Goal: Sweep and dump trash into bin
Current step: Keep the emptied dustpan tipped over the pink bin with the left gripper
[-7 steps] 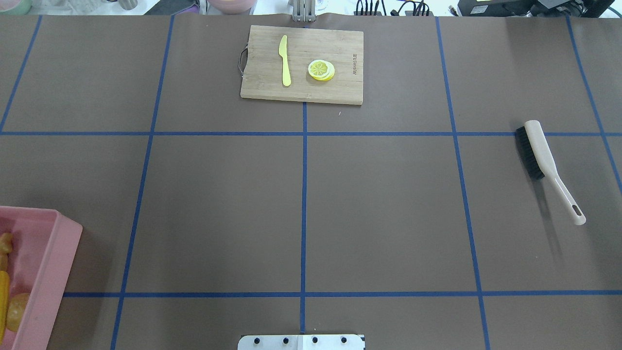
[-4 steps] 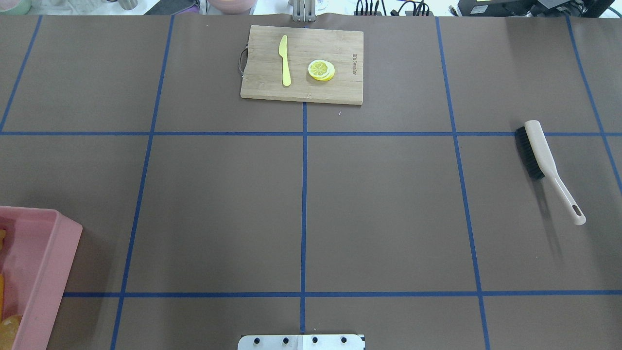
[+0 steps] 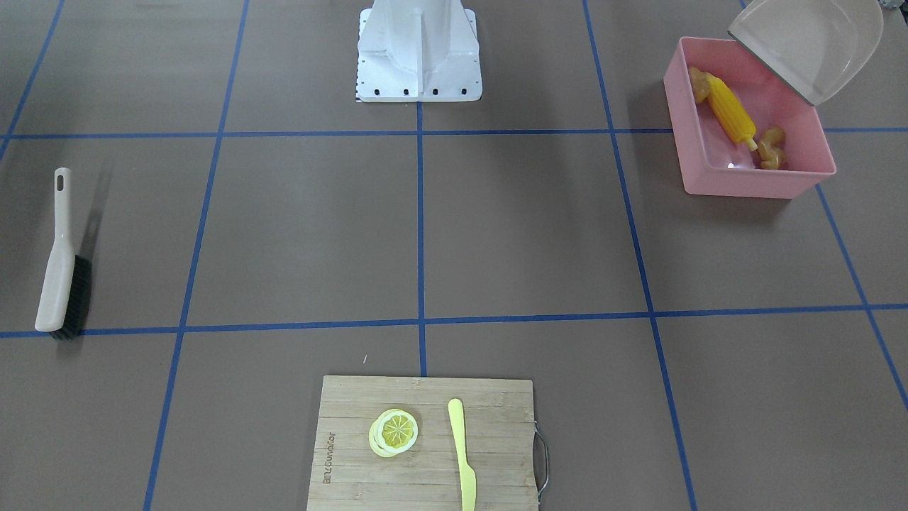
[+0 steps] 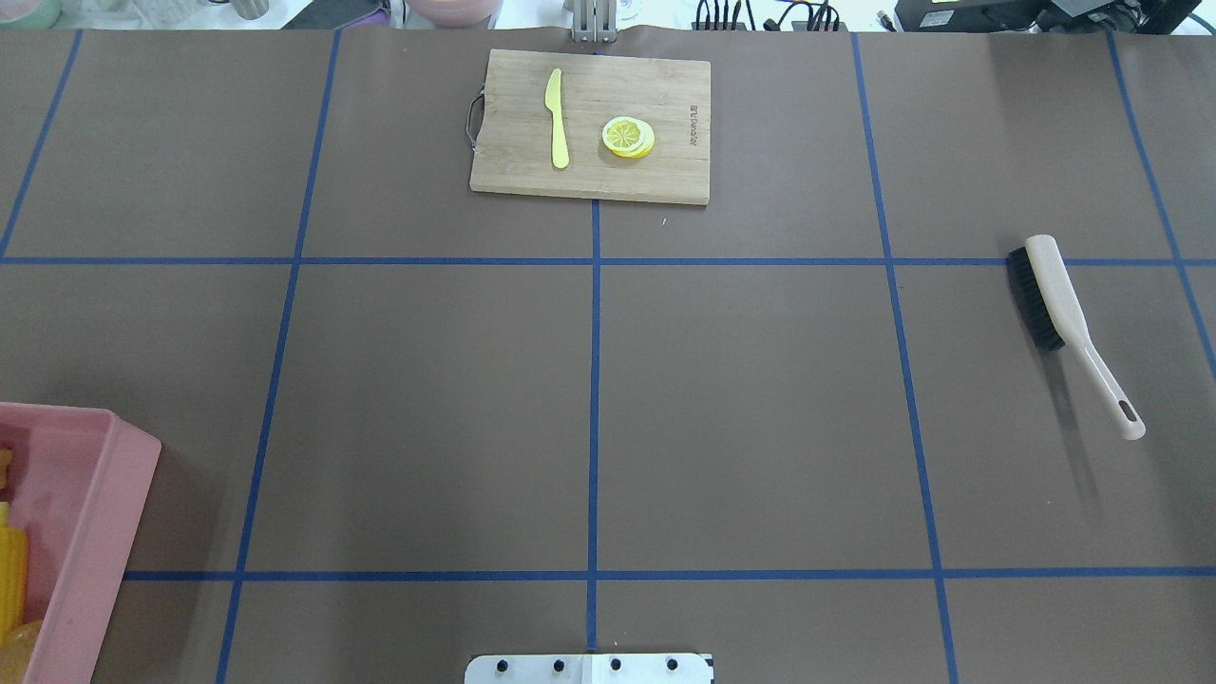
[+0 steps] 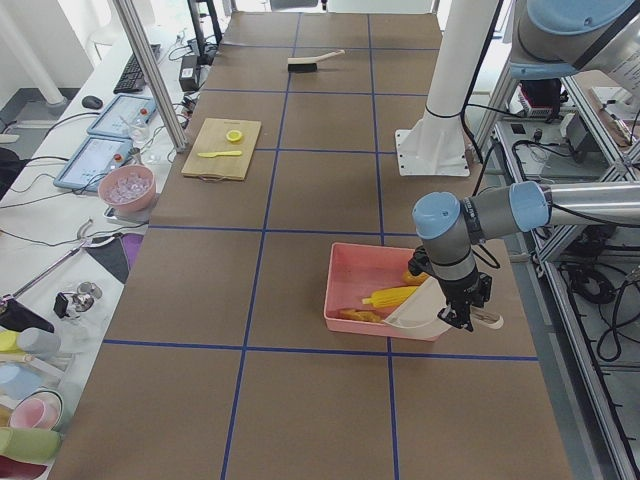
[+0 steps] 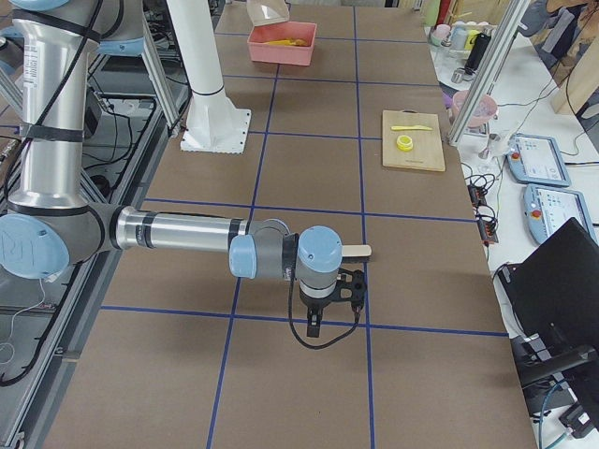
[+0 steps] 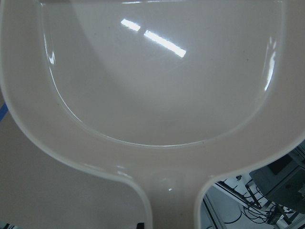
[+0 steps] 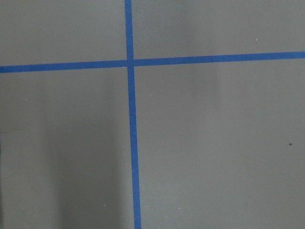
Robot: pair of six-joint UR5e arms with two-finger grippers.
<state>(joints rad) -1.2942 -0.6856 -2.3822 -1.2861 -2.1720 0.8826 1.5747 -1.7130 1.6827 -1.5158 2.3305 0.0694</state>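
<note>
1. Trash of three toy foods lies inside the pink rectangular plastic bin [image 3: 745, 186]. A yellow corn cob [image 3: 731, 110] is in the middle, a brown-orange potato [image 3: 699, 84] sits at the end nearer the robot's base, and a knobbly tan ginger root [image 3: 772, 147] sits at the opposite end.
2. That bin stands on the brown counter [image 3: 532, 227] on the robot's left side.
3. A beige-grey plastic dustpan [image 3: 809, 42] hangs tilted over the bin's corner nearest the base, and its glossy inside fills the left wrist view.
4. The left fingers [image 5: 460, 318] are at the dustpan's handle. They are clenched on it.
5. The right fingers [image 6: 328, 313] point down over the counter near a beige hand brush with black bristles [image 3: 60, 284]. They are released.
6. A bamboo cutting board [image 3: 425, 482] carries a yellow lemon slice [image 3: 394, 431] and a pale yellow knife [image 3: 462, 454], near each other but apart.
</note>
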